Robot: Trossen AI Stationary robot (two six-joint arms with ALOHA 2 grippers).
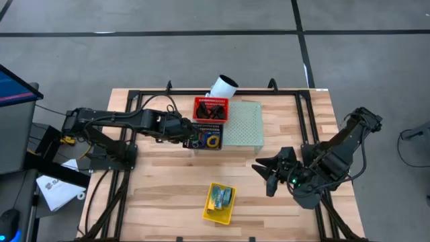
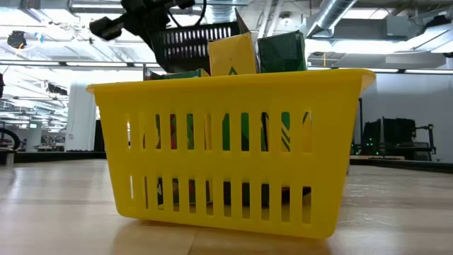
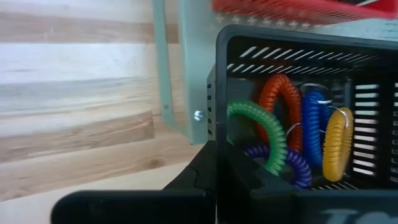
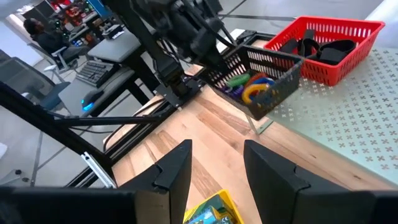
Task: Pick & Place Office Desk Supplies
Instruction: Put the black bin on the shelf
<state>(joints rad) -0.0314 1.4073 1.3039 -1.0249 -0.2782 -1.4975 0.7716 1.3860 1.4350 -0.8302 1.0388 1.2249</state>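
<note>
High view: left tool clamps the black basket (coiled loops inside) beside the red basket; right tool gapes empty.

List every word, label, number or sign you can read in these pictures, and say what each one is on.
None can be read.
Crayon boxes in the yellow basket: printing shows, too blurred to read.
White paper beside the table: dark mark, too small to read.
Black basket of coiled loops and red basket: no lettering visible.
</note>
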